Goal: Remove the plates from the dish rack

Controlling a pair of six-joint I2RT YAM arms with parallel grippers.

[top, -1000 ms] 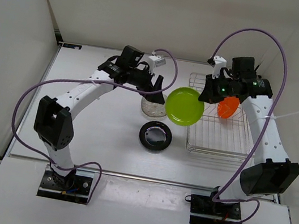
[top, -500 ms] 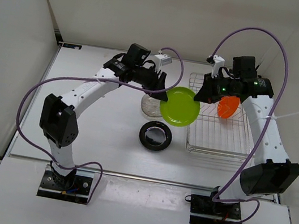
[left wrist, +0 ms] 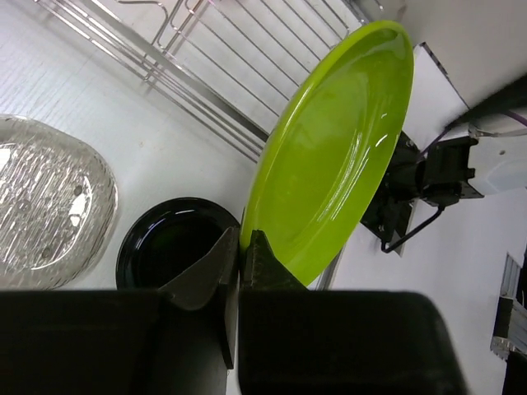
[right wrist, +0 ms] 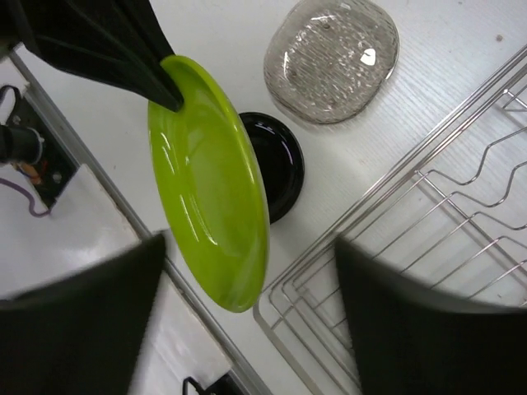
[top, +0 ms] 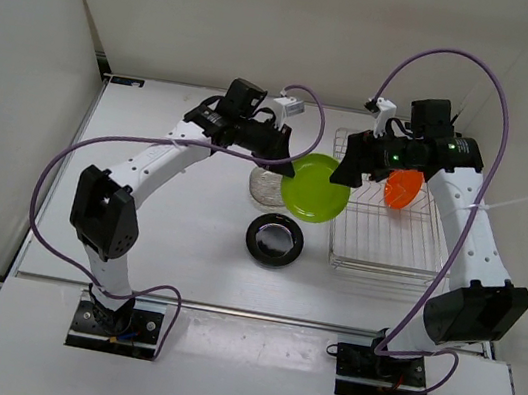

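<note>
Now the lime green round plate [left wrist: 329, 156] hangs in the air, tilted on edge, over the white table [top: 167, 232] just beside the left side of the silver wire dish rack [top: 384, 240]. The left gripper [left wrist: 240, 257] pinches the plate's rim, its 2 black fingers [left wrist: 265, 265] pressed onto the edge from either side. The right gripper [top: 343, 168] is at the plate's opposite side with its jaws spread wide; in the right wrist view the plate's edge sits in the gap between them and touches neither finger.

Below the green plate, 2 others lie flat on the table. The clear ribbed glass plate [right wrist: 332, 58] is farther from the arm bases, and the glossy black round plate [right wrist: 280, 160] is nearer. They sit just beside one another with a narrow strip of table between them.

The orange round plate [top: 403, 190] stands on edge inside the rack near its far end, partly hidden by the right arm's wrist. Purple cables loop from both wrists.
</note>
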